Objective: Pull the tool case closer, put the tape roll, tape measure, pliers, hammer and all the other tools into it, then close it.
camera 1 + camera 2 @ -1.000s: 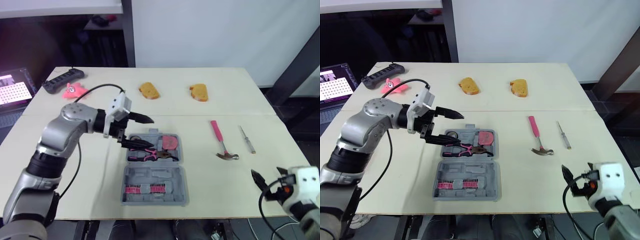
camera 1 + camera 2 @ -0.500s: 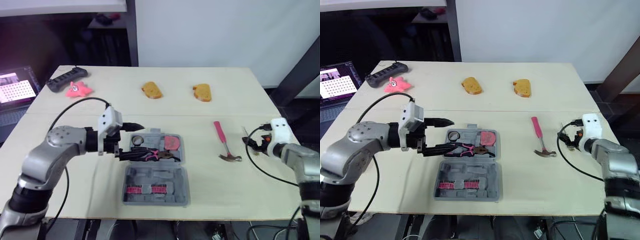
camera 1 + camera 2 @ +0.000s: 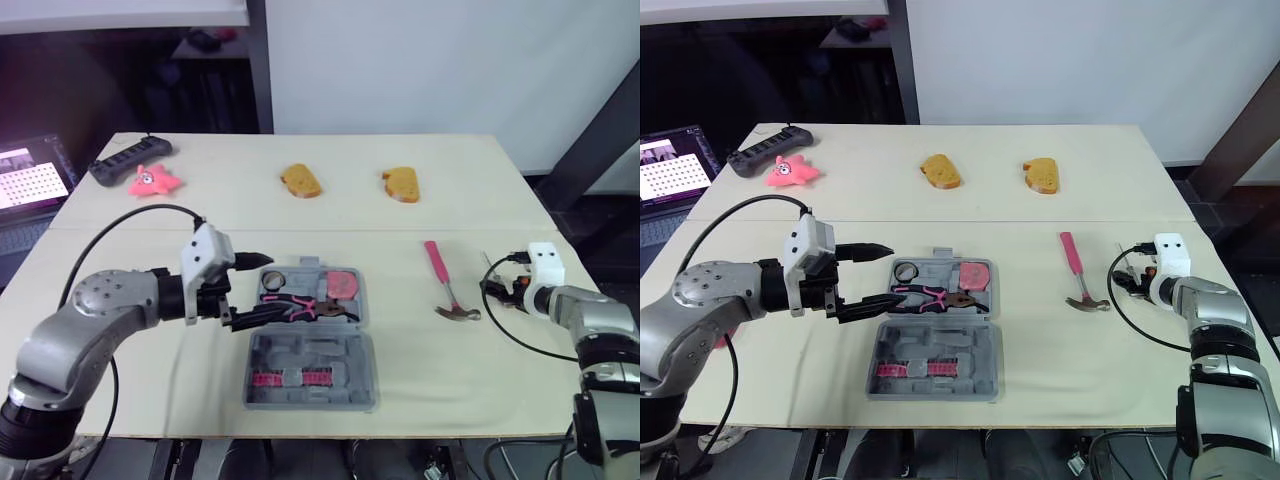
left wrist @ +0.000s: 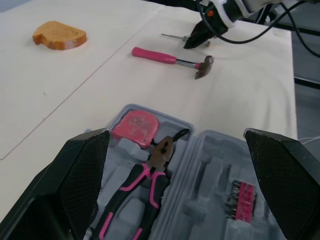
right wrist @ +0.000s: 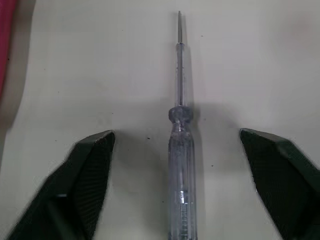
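Right end effector (image 3: pixel 1132 284), spread wide, straddles the clear-handled screwdriver (image 5: pixel 180 142), aligned to grasp it. Left end effector (image 3: pixel 885 277), released and empty, hovers beside the open tool case (image 3: pixel 940 352)

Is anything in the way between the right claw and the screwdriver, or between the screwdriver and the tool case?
Nothing visible separates the right claw from the screwdriver; its open fingers flank the handle. The hammer lies between the screwdriver and the tool case.
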{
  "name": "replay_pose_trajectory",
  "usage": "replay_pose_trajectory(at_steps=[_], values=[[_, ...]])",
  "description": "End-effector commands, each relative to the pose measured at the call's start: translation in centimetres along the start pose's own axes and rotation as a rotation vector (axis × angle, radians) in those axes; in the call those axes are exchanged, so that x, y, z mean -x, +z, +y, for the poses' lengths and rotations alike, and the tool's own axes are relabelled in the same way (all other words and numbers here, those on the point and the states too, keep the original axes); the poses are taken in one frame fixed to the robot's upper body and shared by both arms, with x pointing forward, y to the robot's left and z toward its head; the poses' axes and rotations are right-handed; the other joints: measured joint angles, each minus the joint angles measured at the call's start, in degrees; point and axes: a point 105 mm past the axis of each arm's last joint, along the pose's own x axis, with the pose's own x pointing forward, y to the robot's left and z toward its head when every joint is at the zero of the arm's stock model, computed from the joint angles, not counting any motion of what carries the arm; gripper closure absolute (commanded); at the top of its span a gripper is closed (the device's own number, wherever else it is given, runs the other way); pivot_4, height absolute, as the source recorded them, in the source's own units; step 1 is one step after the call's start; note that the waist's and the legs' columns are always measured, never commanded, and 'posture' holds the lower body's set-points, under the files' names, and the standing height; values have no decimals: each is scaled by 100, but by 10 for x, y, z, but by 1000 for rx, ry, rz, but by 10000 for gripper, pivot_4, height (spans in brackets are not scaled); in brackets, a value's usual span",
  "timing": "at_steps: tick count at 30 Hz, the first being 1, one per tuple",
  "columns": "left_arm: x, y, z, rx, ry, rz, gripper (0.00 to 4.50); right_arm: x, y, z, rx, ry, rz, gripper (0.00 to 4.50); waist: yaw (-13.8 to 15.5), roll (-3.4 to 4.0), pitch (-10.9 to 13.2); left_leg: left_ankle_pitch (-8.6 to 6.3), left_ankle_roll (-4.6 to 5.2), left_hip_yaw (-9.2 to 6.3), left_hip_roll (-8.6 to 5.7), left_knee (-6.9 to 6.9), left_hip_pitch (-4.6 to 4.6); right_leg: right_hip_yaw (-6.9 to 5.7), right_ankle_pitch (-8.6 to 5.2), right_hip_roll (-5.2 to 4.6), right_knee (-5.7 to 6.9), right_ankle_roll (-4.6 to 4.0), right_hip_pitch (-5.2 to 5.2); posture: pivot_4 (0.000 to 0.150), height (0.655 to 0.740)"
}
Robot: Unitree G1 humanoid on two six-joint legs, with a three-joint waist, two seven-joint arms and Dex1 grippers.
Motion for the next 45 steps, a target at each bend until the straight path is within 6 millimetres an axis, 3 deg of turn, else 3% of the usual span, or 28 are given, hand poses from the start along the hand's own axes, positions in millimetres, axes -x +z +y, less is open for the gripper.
replay_pose_trajectory(at_steps=[1,5,10,15,19,22,25,33,40,45], values=[[-2,10,-2,-44,-7,-20,0,0,5,1,10,12,-18,23525,-2,0,0,0,0,0,0,0,0,0,0,0,0,0,0,1500,7080],[-5,12,-1,-48,-12,-28,0,-2,4,4,25,24,-15,44681,-4,0,0,0,0,0,0,1,1,0,1,0,0,1,1,1500,7080],[-8,12,-1,-49,-16,-31,0,2,5,3,39,32,-12,44941,-7,0,0,0,0,-1,0,1,2,0,1,0,0,2,3,1500,7080],[-10,11,-1,-46,-24,-28,0,20,16,4,51,57,-30,44942,10,1,-1,0,0,-1,0,-1,2,0,1,0,1,2,3,1500,7080],[-12,9,-1,-42,-37,-25,0,40,31,23,54,126,-68,44942,14,4,-1,0,0,-1,-1,1,0,0,1,0,0,3,2,1500,7080],[-13,9,0,-41,-45,-22,0,55,35,50,63,204,-67,44942,0,7,-2,0,0,-4,0,-1,2,0,1,2,2,3,2,1500,7080],[-14,8,0,-36,-54,-26,0,73,19,100,54,336,-6,44942,14,6,-3,0,0,-11,0,-9,3,-3,0,5,4,3,0,1500,7080],[-11,-1,-1,-28,-60,2,0,88,-22,163,54,413,90,44942,17,5,-2,0,-1,-18,-1,-4,-4,-8,-1,6,3,0,0,1500,7080],[-9,-4,4,-18,-36,16,0,91,-61,177,28,402,192,44942,15,5,-2,0,-1,-19,-1,-9,-5,-10,-2,6,2,-1,-3,1500,7080],[-8,-6,5,-14,-32,25,0,90,-70,183,37,394,208,44942,4,4,-3,0,-1,-20,-1,-11,-5,-10,-2,6,2,-2,-5,1500,7080]])
